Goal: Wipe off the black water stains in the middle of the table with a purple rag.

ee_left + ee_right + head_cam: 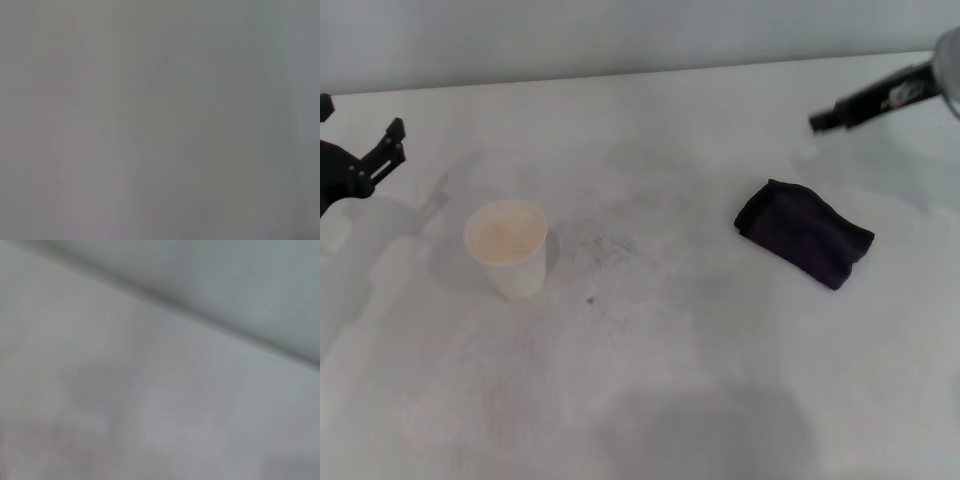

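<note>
This looks like a bare robot test bench in a lab more than a home or kitchen. A broad, plain white smooth desk point(650, 400) fills the head view and meets a blank pale grey wall point(620, 40) at its far edge. Black robot arm hardware reaches in from both sides. On the desk stand only a white paper cup point(507, 247) and a dark purple folded cloth point(804, 232).

Worktop point(720, 400): white with faint grey smudges. Purple rag point(805, 232), right of centre: dark purple, darker edges. Paper cup point(507, 246), left of centre: white, pale beige interior. Both tools: black.
</note>
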Available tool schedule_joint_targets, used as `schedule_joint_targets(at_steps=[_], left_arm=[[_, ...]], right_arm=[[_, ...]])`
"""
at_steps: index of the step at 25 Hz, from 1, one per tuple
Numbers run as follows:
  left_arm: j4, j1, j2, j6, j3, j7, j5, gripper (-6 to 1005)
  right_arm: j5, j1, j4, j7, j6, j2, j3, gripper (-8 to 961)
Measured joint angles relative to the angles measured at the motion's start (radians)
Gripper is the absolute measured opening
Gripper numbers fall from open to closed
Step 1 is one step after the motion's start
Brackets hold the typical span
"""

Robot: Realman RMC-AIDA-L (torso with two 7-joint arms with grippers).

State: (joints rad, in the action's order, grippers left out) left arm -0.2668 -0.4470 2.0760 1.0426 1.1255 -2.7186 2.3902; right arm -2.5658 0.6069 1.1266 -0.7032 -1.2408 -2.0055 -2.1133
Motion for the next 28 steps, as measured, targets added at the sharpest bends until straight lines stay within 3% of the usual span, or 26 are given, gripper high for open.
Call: schedule_joint_targets(at_steps=[4,8,15,21,28], left_arm=[[-0.004,0.001,-0.001,-0.017,0.000,-0.003,0.010,882],[-0.010,0.002,-0.001,-0.018,0.000,-0.003,0.012,883],[-0.012,0.004,-0.001,-0.018,-0.043,-0.014,0.025,882],[-0.021,0.003,0.004,-0.005,-0.051,-0.056,0.092,880],[-0.002,-0.020,0.007,0.005,-0.052,-0.100,0.233,878]], right_arm=[[0.210,-0.074,-0.021,-0.156,0.100,0.001,-0.135,455],[0.532,-0.162,-0.097,-0.399,0.159,0.005,-0.259,454],[1.033,-0.252,-0.396,-0.945,0.169,0.020,-0.425,455],[1.333,-0.299,-0.565,-1.338,0.183,0.008,-0.458,455],[1.588,-0.295,-0.677,-1.727,0.210,0.003,-0.459,455]])
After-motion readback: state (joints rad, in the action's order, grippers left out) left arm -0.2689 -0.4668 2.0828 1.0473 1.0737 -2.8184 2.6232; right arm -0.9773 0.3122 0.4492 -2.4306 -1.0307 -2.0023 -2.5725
